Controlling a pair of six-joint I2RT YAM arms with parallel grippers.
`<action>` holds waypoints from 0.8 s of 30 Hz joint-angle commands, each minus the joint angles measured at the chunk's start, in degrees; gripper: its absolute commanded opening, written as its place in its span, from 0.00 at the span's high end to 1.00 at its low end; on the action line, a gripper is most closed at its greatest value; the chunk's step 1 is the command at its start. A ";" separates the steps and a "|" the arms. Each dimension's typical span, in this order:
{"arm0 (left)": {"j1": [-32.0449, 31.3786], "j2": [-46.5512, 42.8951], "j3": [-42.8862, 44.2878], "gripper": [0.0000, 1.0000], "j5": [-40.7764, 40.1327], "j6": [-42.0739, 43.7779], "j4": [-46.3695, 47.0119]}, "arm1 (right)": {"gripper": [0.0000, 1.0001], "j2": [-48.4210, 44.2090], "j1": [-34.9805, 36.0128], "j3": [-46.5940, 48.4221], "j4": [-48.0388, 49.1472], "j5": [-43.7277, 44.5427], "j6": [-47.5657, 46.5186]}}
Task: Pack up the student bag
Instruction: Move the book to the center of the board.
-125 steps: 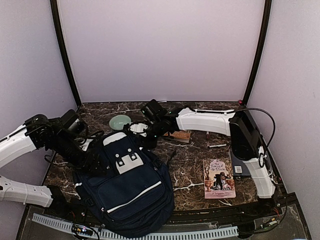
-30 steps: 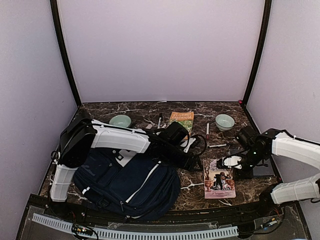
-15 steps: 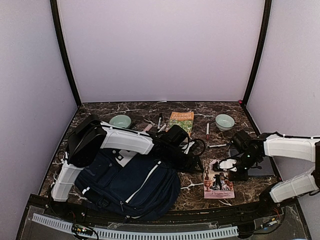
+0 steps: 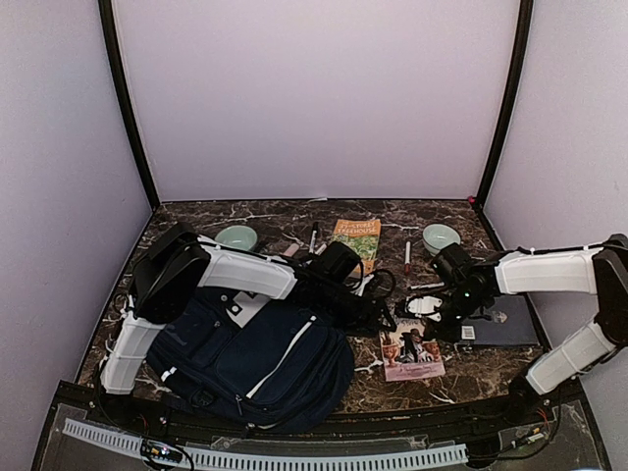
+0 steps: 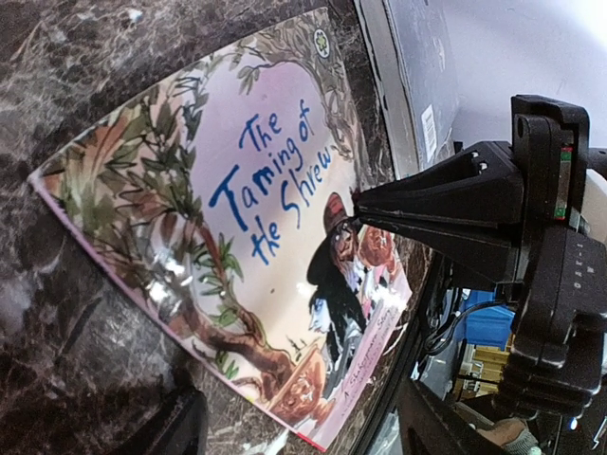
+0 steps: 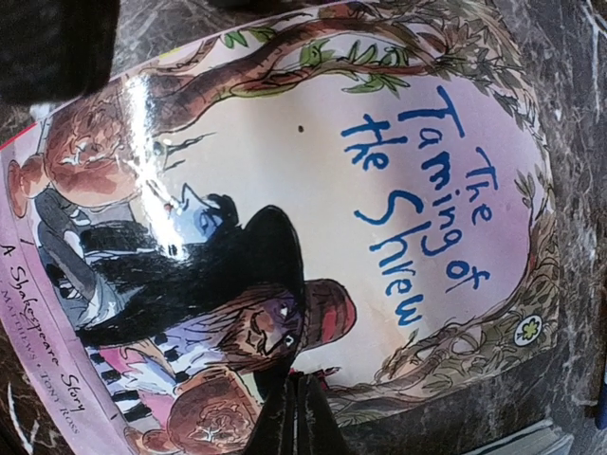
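Zero grip on my right gripper (image 6: 296,409): jaws pinched together on nothing, tips only pressing the glossy Shrew book (image 6: 285,190) right under them, so I could skid off the cover and lose it. Just across the book my left gripper (image 4: 379,318) hangs spread wide and empty, close enough that the two could knock together. Past it lies the student bag (image 4: 255,358), opening hidden from me, so the book may jam on fabric.

You are looking at a dark marble table (image 4: 255,214), with lilac walls (image 4: 314,98) and black posts (image 4: 126,98) enclosing it.
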 commanded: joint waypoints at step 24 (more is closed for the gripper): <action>1.33 2.27 -1.19 0.32 -2.98 -0.79 -6.42 | 0.78 -5.23 -4.28 2.90 -10.15 -2.23 6.88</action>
